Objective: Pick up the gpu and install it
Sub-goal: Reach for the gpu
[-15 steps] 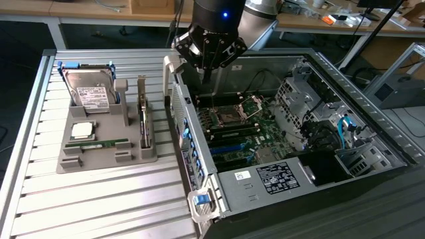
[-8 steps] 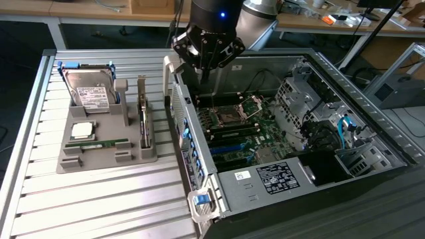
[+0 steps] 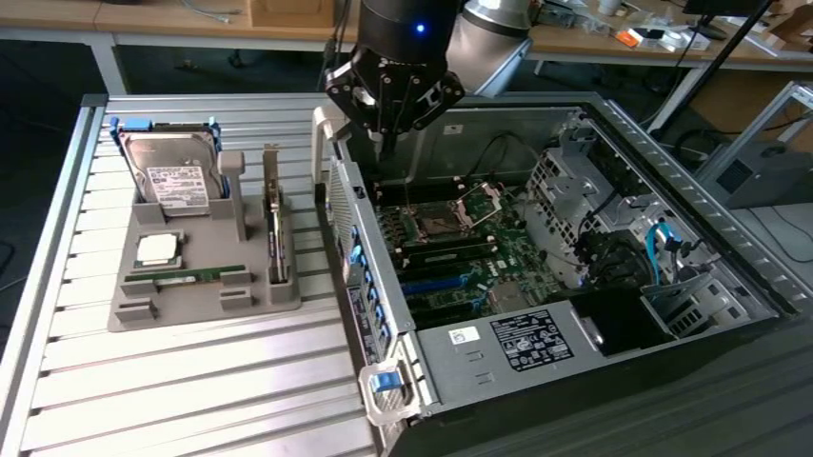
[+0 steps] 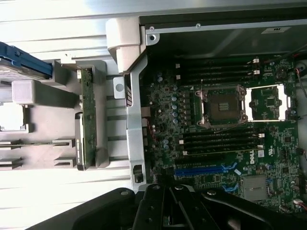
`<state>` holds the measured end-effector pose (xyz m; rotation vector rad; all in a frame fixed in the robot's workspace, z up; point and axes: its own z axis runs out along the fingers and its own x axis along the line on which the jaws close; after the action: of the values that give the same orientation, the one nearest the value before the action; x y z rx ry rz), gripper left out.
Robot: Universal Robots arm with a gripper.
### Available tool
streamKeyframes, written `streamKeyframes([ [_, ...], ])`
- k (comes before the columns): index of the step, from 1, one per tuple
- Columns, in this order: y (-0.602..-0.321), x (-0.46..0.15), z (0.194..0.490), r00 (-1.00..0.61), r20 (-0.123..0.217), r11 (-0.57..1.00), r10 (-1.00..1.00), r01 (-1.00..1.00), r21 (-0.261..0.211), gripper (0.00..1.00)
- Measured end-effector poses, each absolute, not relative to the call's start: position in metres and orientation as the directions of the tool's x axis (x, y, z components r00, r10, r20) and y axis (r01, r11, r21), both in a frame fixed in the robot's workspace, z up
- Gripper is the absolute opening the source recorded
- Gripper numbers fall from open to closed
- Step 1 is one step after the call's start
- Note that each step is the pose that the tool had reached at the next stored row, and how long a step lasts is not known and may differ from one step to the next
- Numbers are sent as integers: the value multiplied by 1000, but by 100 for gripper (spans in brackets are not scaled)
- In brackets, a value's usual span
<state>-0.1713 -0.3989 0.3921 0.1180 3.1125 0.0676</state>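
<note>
The gpu (image 3: 272, 227) stands on its edge in a slot of the grey holder (image 3: 190, 307), its silver bracket strip at the far end. In the wrist view the gpu (image 4: 86, 123) appears as a thin dark card with a green edge. My gripper (image 3: 379, 143) hangs above the rear wall of the open computer case (image 3: 381, 286), to the exterior view's right of the gpu and apart from it. Its fingers (image 4: 153, 201) are shut together with nothing between them. The motherboard (image 4: 216, 120) lies below, with a blue expansion slot (image 4: 201, 169).
The grey holder also carries a silver hard drive (image 3: 171, 176), a square processor chip (image 3: 159, 249) and a narrow green memory stick (image 3: 190, 276). The case's power supply (image 3: 527, 338) and drive cage (image 3: 597, 190) flank the motherboard. Desks with clutter stand behind.
</note>
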Motion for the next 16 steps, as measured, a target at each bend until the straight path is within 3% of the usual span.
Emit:
streamKeyframes([
  [16,-399,-182,392,-997,-24,996,76,75,44,10],
])
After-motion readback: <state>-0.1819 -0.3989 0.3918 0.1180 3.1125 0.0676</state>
